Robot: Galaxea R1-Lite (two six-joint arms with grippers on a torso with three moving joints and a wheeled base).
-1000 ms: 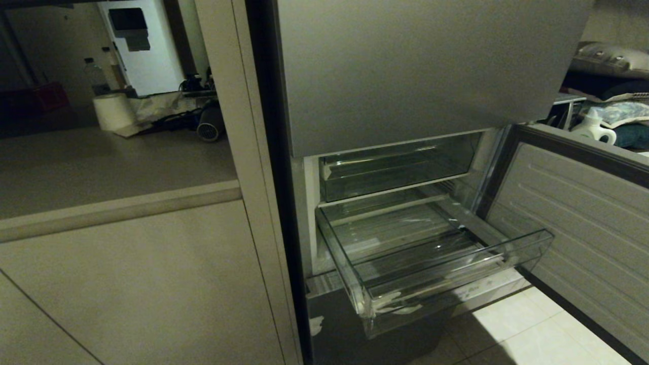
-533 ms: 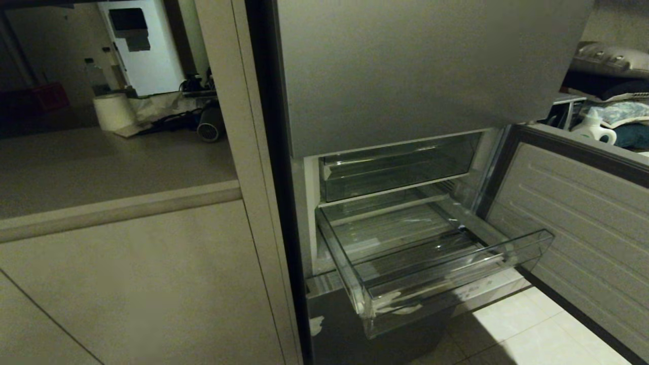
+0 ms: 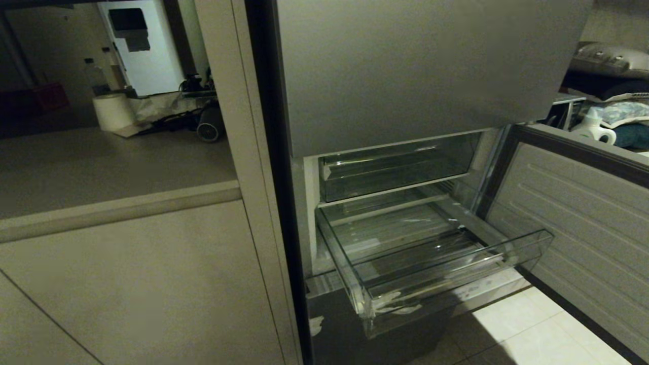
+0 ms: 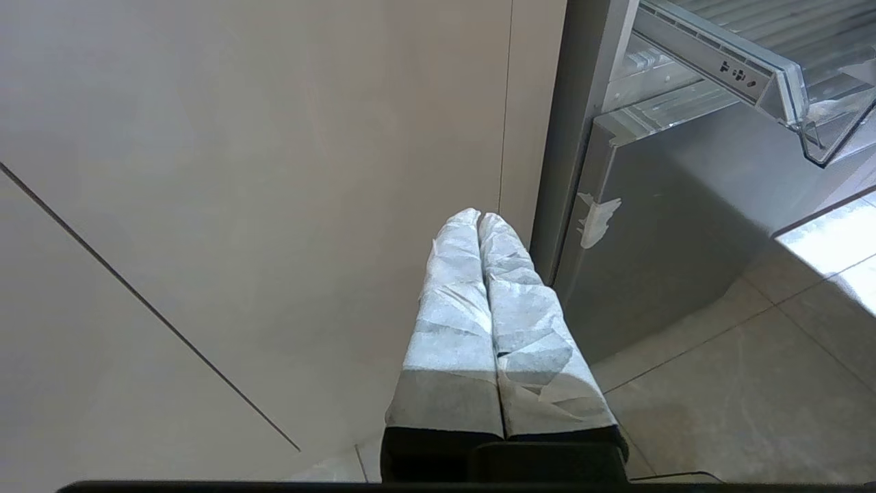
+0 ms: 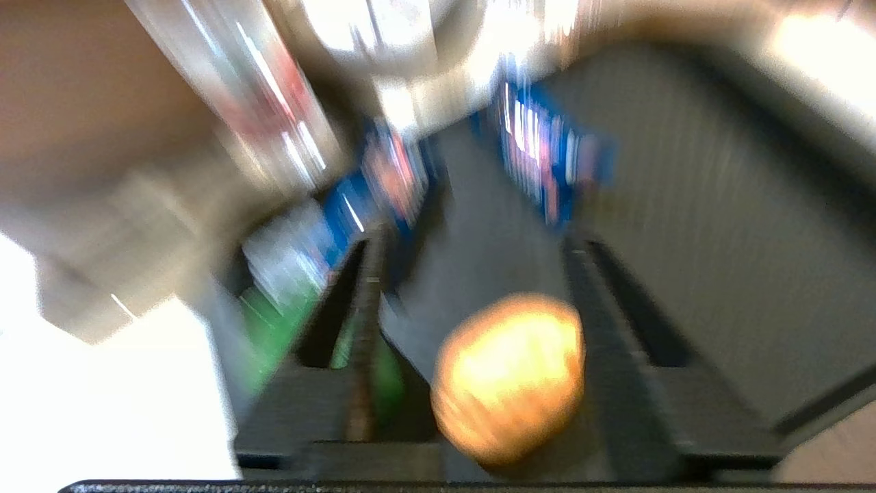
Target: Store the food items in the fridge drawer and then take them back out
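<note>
Drawer [image 3: 459, 268] pulled out of fridge [image 3: 405, 76], bare inside. Orange piece [image 5: 510, 376] between arms of right pincer [image 5: 472, 243]; grasped or loose, cannot tell through blur. Left pincer [image 4: 479, 222] clenched, empty, low by cupboard [image 4: 239, 171]. Risk: weak hold, piece dropping short of drawer rim. Green smear [image 5: 270, 342] unidentifiable; right arm outside head view.

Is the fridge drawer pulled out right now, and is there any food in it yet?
Pulled out and empty: the fridge drawer juts past the fridge front, and only its bare ribbed floor shows.
</note>
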